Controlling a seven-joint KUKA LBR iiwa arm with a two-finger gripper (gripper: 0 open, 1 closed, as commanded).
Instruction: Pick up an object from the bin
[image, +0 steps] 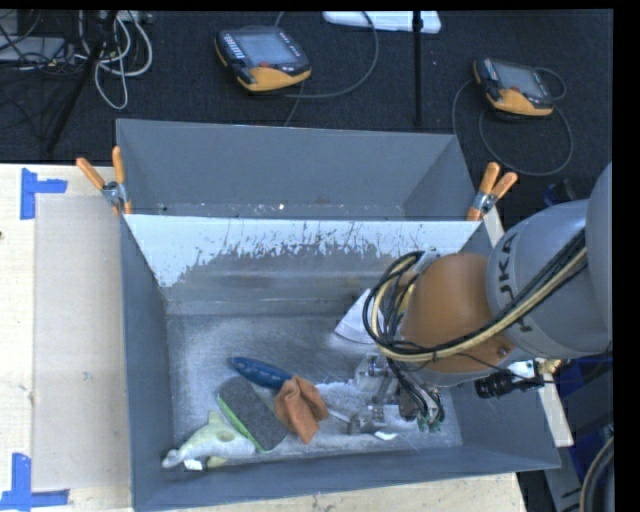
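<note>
Claw (385, 415): you see it low over the bin (290, 180) floor, near the front right corner; you cannot tell how wide it stands or whether it has anything.
Nearest thing: crumpled brown cloth (300, 407), just left of your claw.
Beyond it: blue tool (258, 373), grey sponge (252, 413), pale toy (205, 445).

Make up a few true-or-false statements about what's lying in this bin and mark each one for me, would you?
1. An orange-brown cloth lies right next to a dark sponge. True.
2. The blue object rests against the right wall of the bin. False: it lies left of the middle, just behind the sponge.
3. The gripper is inside the bin, on the cloth's right in the view. True.
4. The pale green thing lies on top of the cloth. False: it is near the front left corner, apart from the cloth.
</note>
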